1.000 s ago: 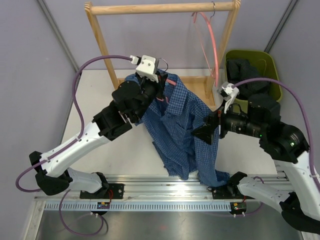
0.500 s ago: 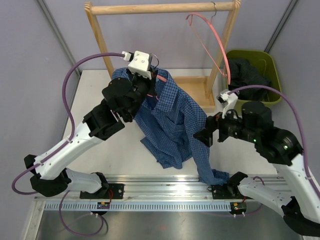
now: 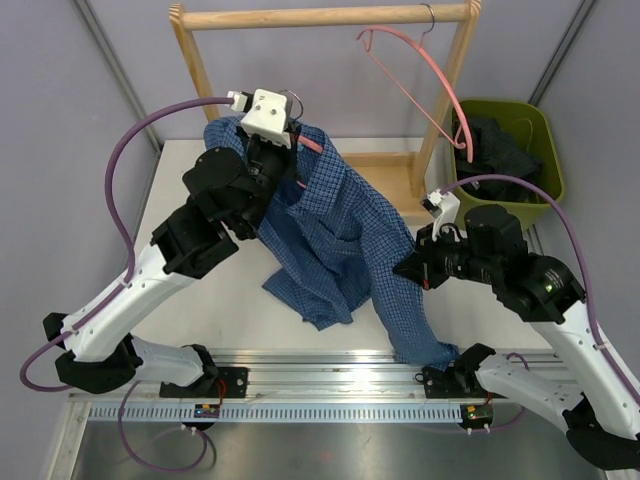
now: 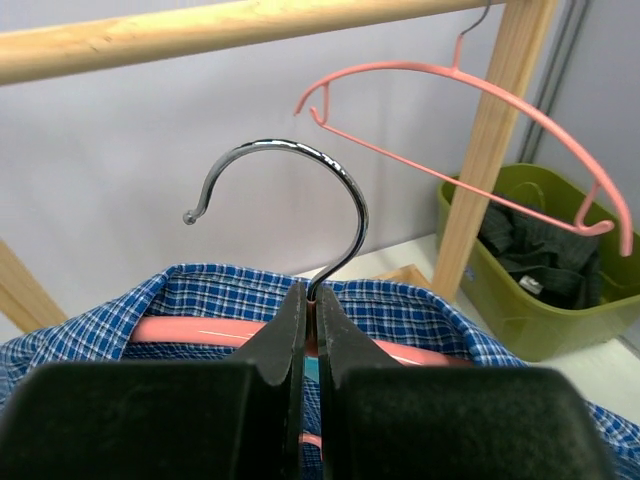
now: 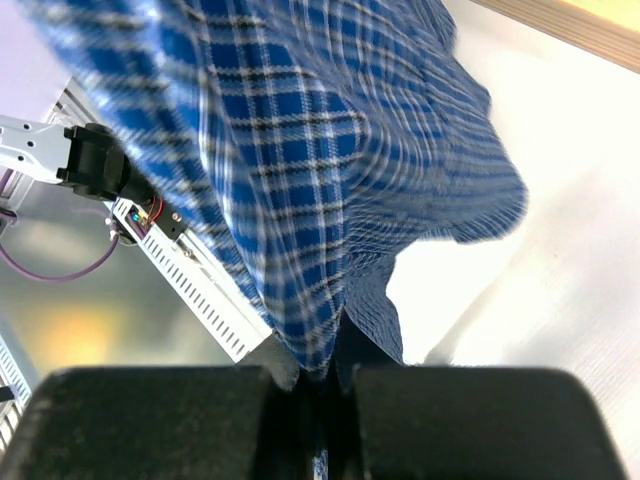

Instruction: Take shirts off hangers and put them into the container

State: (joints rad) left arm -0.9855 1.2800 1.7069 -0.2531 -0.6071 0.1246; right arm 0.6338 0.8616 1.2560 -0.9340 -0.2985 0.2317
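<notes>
The left gripper [image 4: 308,300] has risen leftward, jaws clamped at the wire hook's base on the salmon-pink triangular hanger [image 4: 200,330] bearing the blue checked button-up shirt [image 3: 335,235]. The right gripper [image 5: 322,378] has pinched its hanging fabric, apart from the olive-green slotted plastic bin [image 3: 545,160].

blue shirt [image 3: 340,230]: soft matt woven cloth | hook [image 4: 342,172]: glossy polished metal | empty hanger [image 4: 452,68]: smooth plastic | far rack [image 4: 200,35]: pale matt wood | bin [image 4: 560,325]: smooth plastic

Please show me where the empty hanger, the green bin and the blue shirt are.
empty hanger [image 4: 390,71]: left wrist view, on its upper pink arm.
green bin [image 4: 560,320]: left wrist view, on its near wall.
blue shirt [image 3: 350,240]: top external view, on the middle of the cloth.
</notes>
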